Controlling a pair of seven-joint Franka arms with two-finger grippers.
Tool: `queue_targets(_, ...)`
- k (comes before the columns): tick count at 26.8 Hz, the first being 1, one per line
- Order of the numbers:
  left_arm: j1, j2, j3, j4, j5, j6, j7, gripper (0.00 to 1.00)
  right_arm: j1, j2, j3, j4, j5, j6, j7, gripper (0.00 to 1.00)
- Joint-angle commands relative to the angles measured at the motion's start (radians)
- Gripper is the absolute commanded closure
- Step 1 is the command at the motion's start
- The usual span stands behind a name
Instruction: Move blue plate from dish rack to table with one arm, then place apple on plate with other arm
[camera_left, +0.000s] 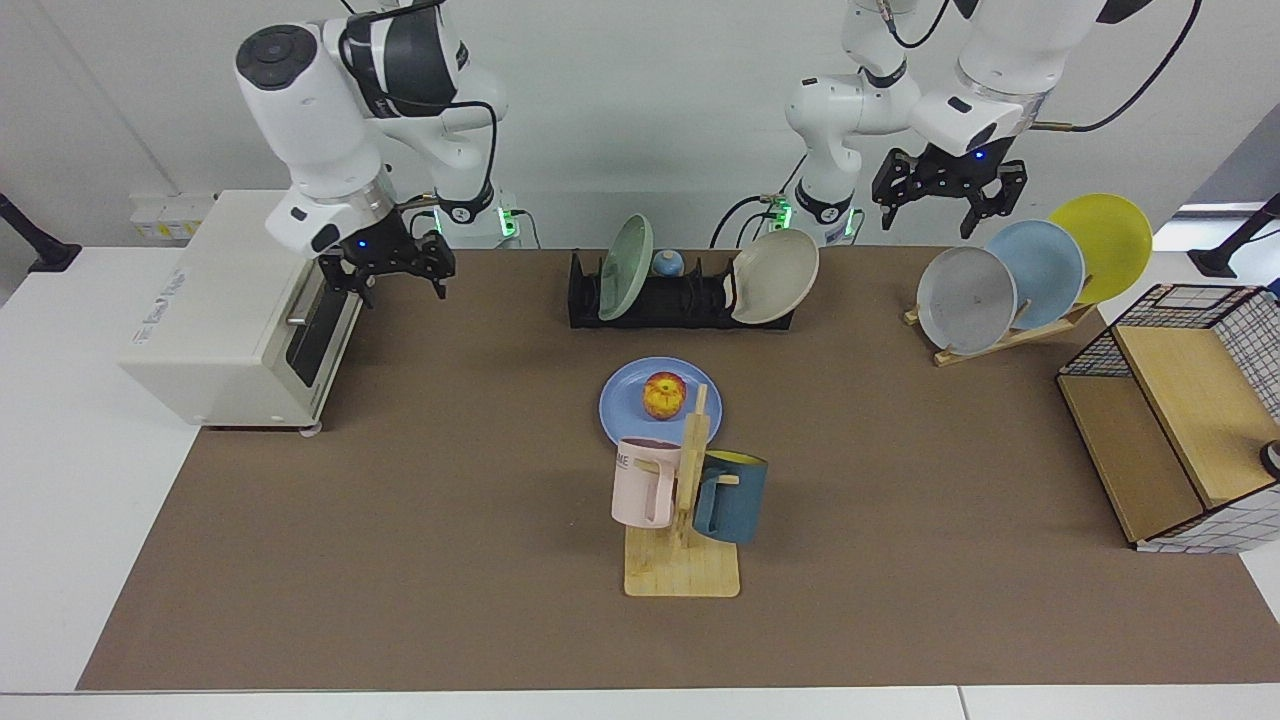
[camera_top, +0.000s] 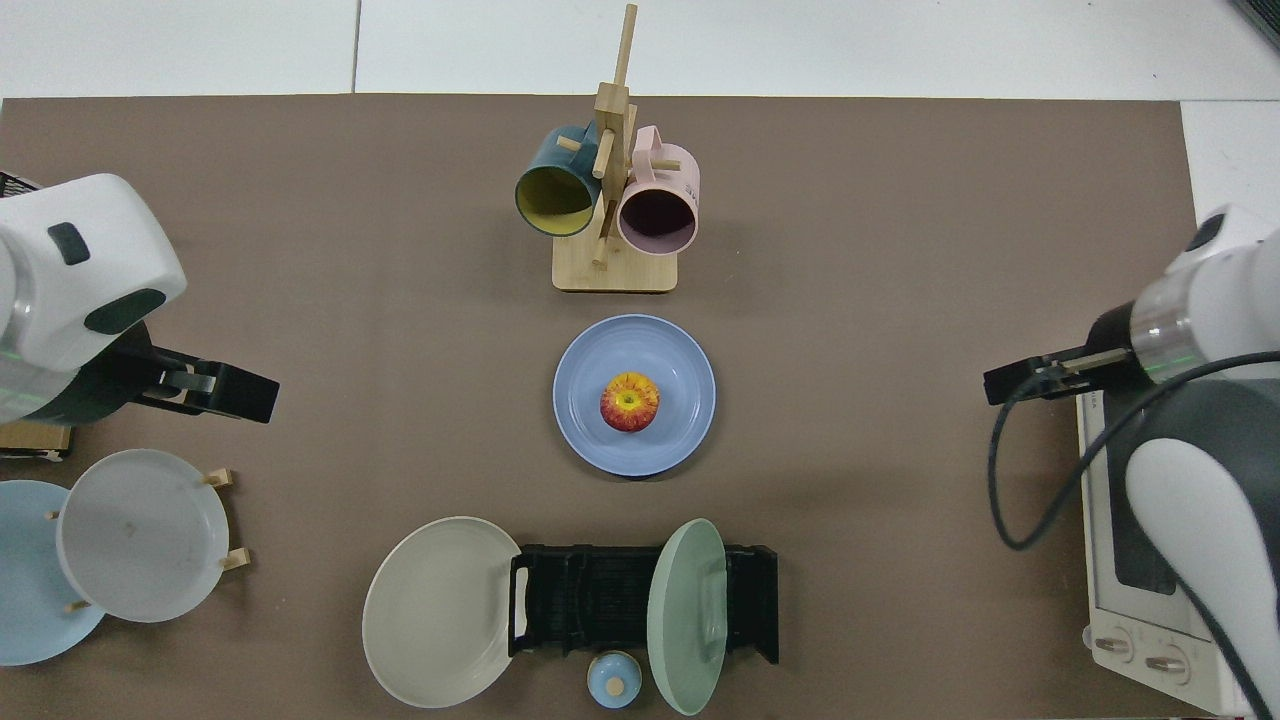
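The blue plate (camera_left: 622, 410) (camera_top: 585, 395) lies flat on the brown-matted table (camera_left: 420, 520) (camera_top: 900, 200), in front of the black dish rack (camera_left: 690, 298) (camera_top: 590, 600). On the plate's middle sits the apple (camera_left: 663, 395) (camera_top: 630, 401), with nothing touching it. My right gripper (camera_left: 395, 285) (camera_top: 1005, 382) hangs open and empty far off, by the toaster oven's door. Over at the other end, my left gripper (camera_left: 938, 220) (camera_top: 250, 392) waits open and empty above the wooden plate stand.
A toaster oven (camera_left: 230, 300) (camera_top: 1150, 520) stands at one end. A mug tree (camera_left: 685, 500) (camera_top: 610, 190) stands just beside the blue plate. A green plate (camera_left: 625, 268) and a beige plate (camera_left: 775, 275) rest at the rack. Wooden stand plates (camera_left: 1035, 272) and a wire basket (camera_left: 1180, 410) fill the other end.
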Motion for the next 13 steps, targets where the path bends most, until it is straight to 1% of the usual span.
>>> queue_targets(1,0.011,-0.006,-0.007,0.011,0.005,-0.024,-0.008,0.0,-0.069,-0.039,0.015,-0.025,-0.048,-0.023,-0.074,0.0)
queue_targets(3,0.012,-0.006,-0.007,0.011,0.005,-0.024,-0.008,0.0,-0.08,-0.037,0.018,-0.015,-0.093,-0.02,-0.077,0.0)
queue_targets(5,0.012,-0.006,-0.007,0.011,0.005,-0.024,-0.008,0.0,-0.087,-0.034,0.016,0.001,-0.104,-0.019,-0.082,0.0)
queue_targets(9,0.012,-0.006,-0.007,0.011,0.005,-0.024,-0.008,0.0,-0.113,-0.028,0.016,0.028,-0.099,-0.016,-0.1,0.0)
queue_targets(10,0.011,-0.006,-0.007,0.011,0.005,-0.024,-0.008,0.0,-0.12,-0.026,0.016,0.031,-0.087,-0.01,-0.102,0.0)
queue_targets(13,0.011,-0.006,-0.007,0.011,0.005,-0.024,-0.008,0.0,-0.123,-0.02,0.018,0.036,-0.081,-0.004,-0.094,0.0)
